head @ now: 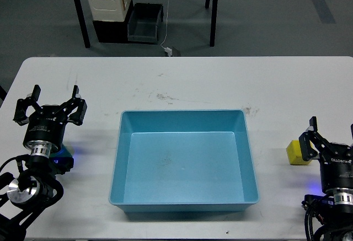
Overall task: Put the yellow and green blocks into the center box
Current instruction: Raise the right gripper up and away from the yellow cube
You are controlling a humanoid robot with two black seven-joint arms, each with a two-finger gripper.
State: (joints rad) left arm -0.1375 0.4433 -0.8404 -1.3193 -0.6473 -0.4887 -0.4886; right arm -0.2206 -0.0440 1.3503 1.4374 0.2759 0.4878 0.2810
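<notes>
1 yellow block (296,153), 1 blue tray (184,203), 2 claws.

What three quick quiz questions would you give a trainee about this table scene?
1. Fill in: the jaws of the left gripper stand ____.
2. True or false: the light-blue tray already holds a block.
3. The yellow block lies: A beside the left gripper, B beside the right gripper, C inside the tray.
Key: 1 open; 2 false; 3 B.
</notes>
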